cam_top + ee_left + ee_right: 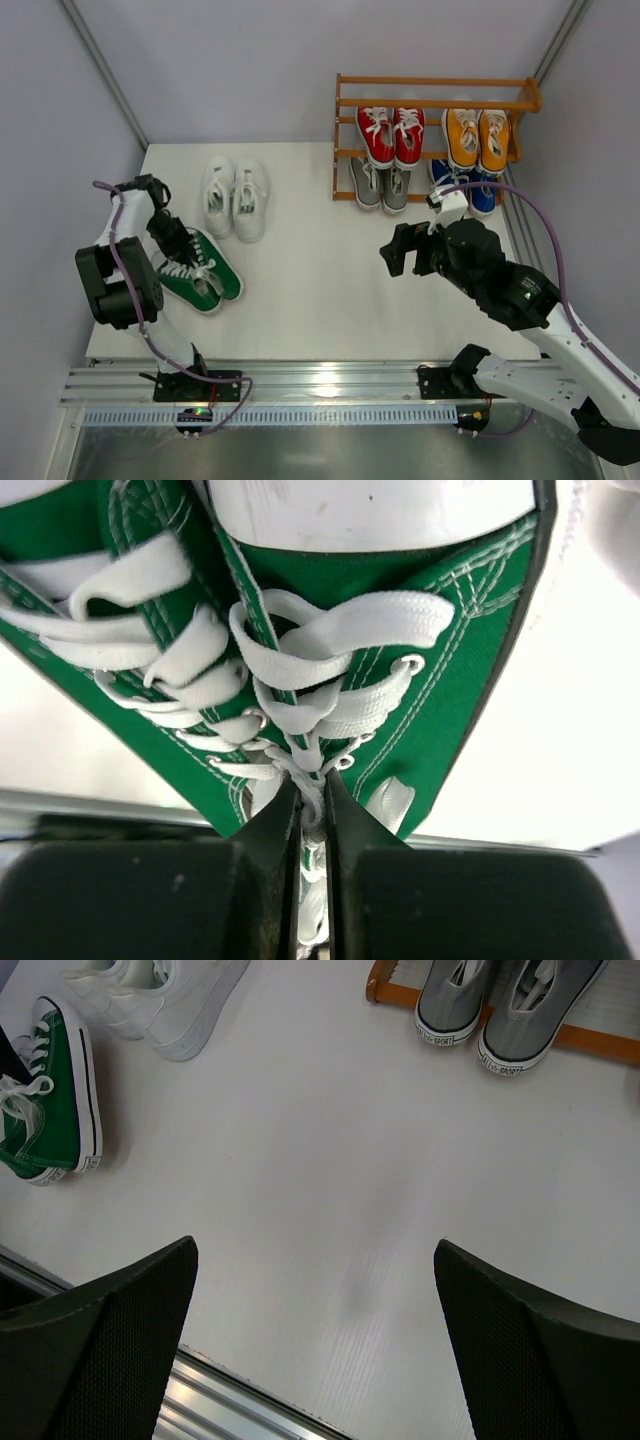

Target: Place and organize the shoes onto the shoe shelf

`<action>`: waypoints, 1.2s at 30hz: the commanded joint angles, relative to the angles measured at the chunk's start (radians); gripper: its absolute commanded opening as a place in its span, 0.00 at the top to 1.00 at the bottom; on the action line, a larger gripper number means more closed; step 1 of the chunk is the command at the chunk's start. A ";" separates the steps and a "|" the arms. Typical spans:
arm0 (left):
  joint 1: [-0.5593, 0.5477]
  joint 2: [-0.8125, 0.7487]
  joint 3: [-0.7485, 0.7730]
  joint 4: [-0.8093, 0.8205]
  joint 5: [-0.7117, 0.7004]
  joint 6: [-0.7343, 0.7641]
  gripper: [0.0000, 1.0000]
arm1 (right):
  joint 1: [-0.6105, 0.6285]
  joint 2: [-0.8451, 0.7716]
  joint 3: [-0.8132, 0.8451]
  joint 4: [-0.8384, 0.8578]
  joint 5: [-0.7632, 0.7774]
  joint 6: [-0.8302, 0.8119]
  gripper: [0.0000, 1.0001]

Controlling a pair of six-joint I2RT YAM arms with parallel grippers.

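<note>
A pair of green shoes [212,272] lies at the left of the table, toes pointing toward the back edge. My left gripper [178,245] is down on them. In the left wrist view it [312,792] is shut on the white laces of both green shoes. The shoe shelf [435,82] stands at the back right and holds the red [391,135], orange [476,137], grey [380,186] and blue shoes [478,196]. My right gripper [402,250] hovers open over the bare middle, nothing between its fingers [120,1310].
A white pair [235,197] lies behind the green pair, near the back left. The right wrist view shows the grey shoes [490,1010] on the bottom slat [595,1042], the white pair [175,1000], a green shoe [55,1100] and the table's metal front rail [230,1400].
</note>
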 commanded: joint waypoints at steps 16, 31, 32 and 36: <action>-0.720 -0.286 -0.254 0.402 0.227 -0.661 1.00 | 0.004 -0.061 -0.008 -0.017 0.097 0.006 0.00; -1.207 0.050 0.117 0.590 0.135 -0.831 1.00 | 0.002 -0.067 -0.005 -0.089 0.179 -0.014 0.00; -1.205 0.040 0.103 0.604 0.132 -0.840 1.00 | 0.002 -0.069 -0.011 -0.094 0.180 -0.014 0.00; -1.208 0.013 0.085 0.566 0.082 -0.821 1.00 | 0.002 -0.072 -0.034 -0.095 0.185 -0.008 0.00</action>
